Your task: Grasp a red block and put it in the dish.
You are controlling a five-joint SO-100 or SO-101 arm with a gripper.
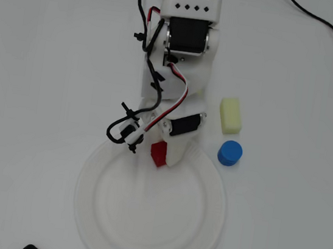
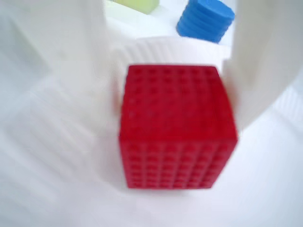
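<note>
While the red block (image 2: 177, 127) sits clamped between the two white jaws of the gripper (image 1: 161, 154), it hangs over the upper rim of the dish (image 1: 213, 186). Beyond the rim, on the surface (image 1: 37, 83), a blue cylinder (image 1: 229, 153) stands near a pale yellow block (image 1: 230, 115).

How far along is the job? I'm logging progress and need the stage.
Done: the red block is grasped, sitting between the gripper fingers in the wrist view. In hand: it is held over the dish at its upper rim in the overhead view. Left: releasing it into the dish.
</note>
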